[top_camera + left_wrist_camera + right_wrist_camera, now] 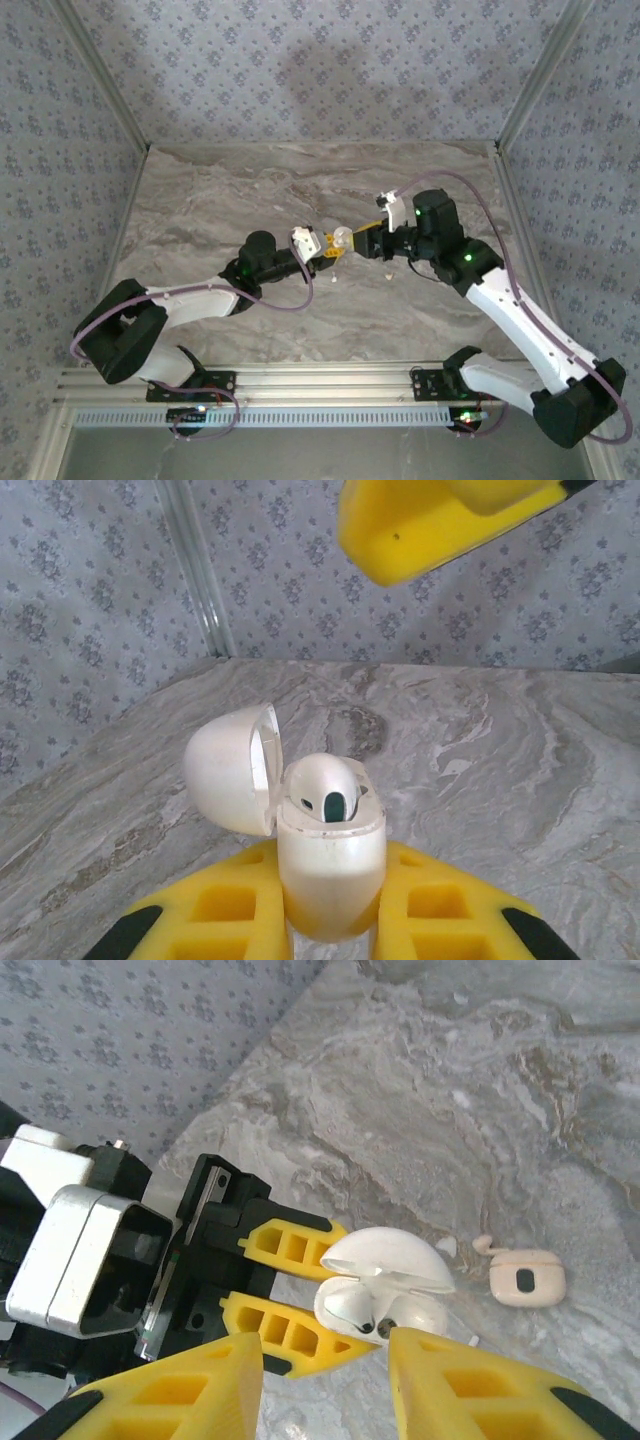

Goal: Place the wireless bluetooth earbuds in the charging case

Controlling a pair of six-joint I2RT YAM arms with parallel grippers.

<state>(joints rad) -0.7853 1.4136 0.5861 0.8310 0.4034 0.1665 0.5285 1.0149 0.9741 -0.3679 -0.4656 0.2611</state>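
Grey-veined marble covers the desk (pixel 200 200), and patterned blue-grey wallpaper closes it in on three sides. At the near edge a ribbed metal rail (pixel 330 380) carries the bases of both arms, white links with black joints that reach in toward the middle of the desk.

Around the desk's centre the two yellow-fingered grippers meet tip to tip. The left gripper (pixel 322 250) (pixel 330 925) (pixel 300 1285) has its jaws clamped on the lower body of a small pearly cream plastic charging case (pixel 340 240) (pixel 330 865) (pixel 420 1315). The case stands upright between the fingers. Its domed hinged lid (pixel 230 770) (pixel 385 1255) is swung open to the left in the left wrist view. One glossy white earbud with a dark oval spot (pixel 325 785) (pixel 350 1310) sits in the case's open top.

The right gripper (pixel 368 240) (pixel 325 1345) hangs just beside the case with its jaws apart and nothing between them. One of its fingers (pixel 440 525) shows above the case from the left wrist camera.

A second cream earbud with a dark oval spot (pixel 527 1278) lies on the marble near the case, apart from it and from both grippers. Two tiny pale flecks sit beside it; what they are cannot be told.

Farther back the marble runs to the far wall.
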